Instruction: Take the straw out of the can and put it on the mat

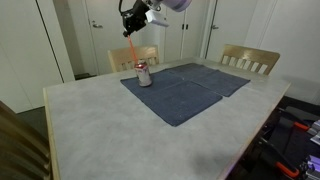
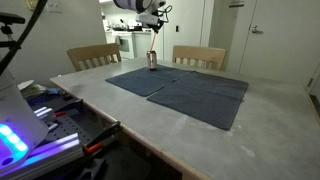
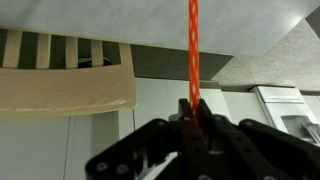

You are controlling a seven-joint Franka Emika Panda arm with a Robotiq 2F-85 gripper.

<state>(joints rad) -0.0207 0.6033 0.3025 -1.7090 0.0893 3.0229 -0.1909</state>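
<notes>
The silver can (image 1: 145,74) with red markings stands upright on the far corner of the dark blue mat (image 1: 190,92); both exterior views show the can (image 2: 152,60) and the mat (image 2: 195,90). My gripper (image 1: 135,24) hangs high above the can and is shut on the upper part of the red-orange straw (image 1: 136,48). The straw slants down to the can's top; I cannot tell whether its tip is still inside. In the wrist view the straw (image 3: 193,45) runs straight out from between the shut fingers (image 3: 193,118). The can is hidden there.
The mat lies on a pale grey table (image 1: 100,130). Two wooden chairs (image 1: 250,58) (image 2: 93,55) stand at the table's far side, close behind the can. A chair back (image 3: 65,75) fills the left of the wrist view. Equipment with cables (image 2: 60,120) sits beside the table.
</notes>
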